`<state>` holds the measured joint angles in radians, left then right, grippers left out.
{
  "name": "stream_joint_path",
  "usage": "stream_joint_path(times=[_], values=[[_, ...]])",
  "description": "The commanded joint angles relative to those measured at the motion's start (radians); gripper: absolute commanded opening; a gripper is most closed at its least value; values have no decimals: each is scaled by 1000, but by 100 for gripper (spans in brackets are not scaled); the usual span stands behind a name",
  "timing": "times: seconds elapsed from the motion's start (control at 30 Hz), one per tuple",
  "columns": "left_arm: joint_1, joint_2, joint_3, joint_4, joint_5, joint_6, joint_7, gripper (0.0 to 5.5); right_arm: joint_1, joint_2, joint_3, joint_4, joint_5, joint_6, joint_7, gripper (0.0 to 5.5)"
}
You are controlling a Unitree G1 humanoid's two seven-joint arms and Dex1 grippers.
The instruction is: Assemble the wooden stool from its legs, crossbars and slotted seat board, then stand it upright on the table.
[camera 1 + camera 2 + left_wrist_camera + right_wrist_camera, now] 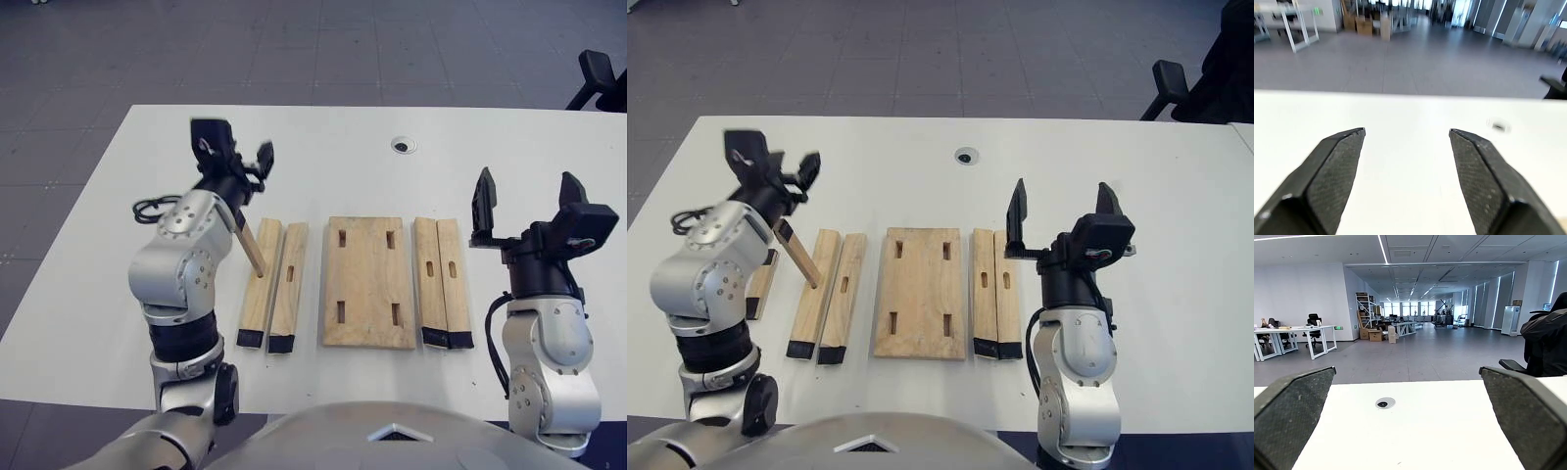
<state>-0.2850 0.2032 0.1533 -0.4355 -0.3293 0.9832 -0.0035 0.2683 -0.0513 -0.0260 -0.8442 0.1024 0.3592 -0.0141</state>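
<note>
My left hand (pixel 238 147) hangs part open and empty at upper left over the worktop (pixel 323 157). My right hand (pixel 526 186), spread and also empty, stands at right. Under my left hand a crossbar (pixel 253 250) leans, its foot in the slot of a leg (pixel 260 289). The right eye view adds a wooden piece (pixel 761 282) beside my left arm. The seat board (pixel 367 279) lies at centre, long axis running up the frame.

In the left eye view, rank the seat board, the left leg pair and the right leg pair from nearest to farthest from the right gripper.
From the right gripper:
1. Right leg pair, lying just to its left.
2. Seat board, at the table's middle.
3. Left leg pair, beyond the board, by the left arm.
</note>
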Motion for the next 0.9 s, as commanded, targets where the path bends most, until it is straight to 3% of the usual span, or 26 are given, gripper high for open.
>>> stream_joint_path(times=[0.03, 0.2, 0.37, 0.53, 0.6, 0.67, 0.77, 0.9], values=[[111, -22, -1, 41, -12, 81, -10, 319, -6, 4, -6, -14, 5, 11, -4, 550], [89, -37, 32, 15, -26, 28, -7, 319, -3, 8, -8, -2, 5, 0, -5, 550], [-93, -73, 190, -192, -102, -198, 24, 319, 2, 9, -5, 4, 5, -6, -2, 550], [-49, -18, 247, -459, -153, -149, 62, 319, 11, 10, -6, -13, 3, -1, -4, 550], [121, -22, 232, -560, -179, -131, 65, 319, 14, 10, -6, -18, 2, 0, -5, 550], [441, 4, 150, -606, -209, -266, 64, 319, 7, 1, -17, -23, 10, 9, 2, 550], [886, 11, 5, -612, -71, -538, 7, 319, 10, -6, -36, -33, 17, 15, 7, 550], [1256, 3, -146, -570, 150, -721, -12, 319, 3, -12, -43, -28, 22, 18, 17, 550]])
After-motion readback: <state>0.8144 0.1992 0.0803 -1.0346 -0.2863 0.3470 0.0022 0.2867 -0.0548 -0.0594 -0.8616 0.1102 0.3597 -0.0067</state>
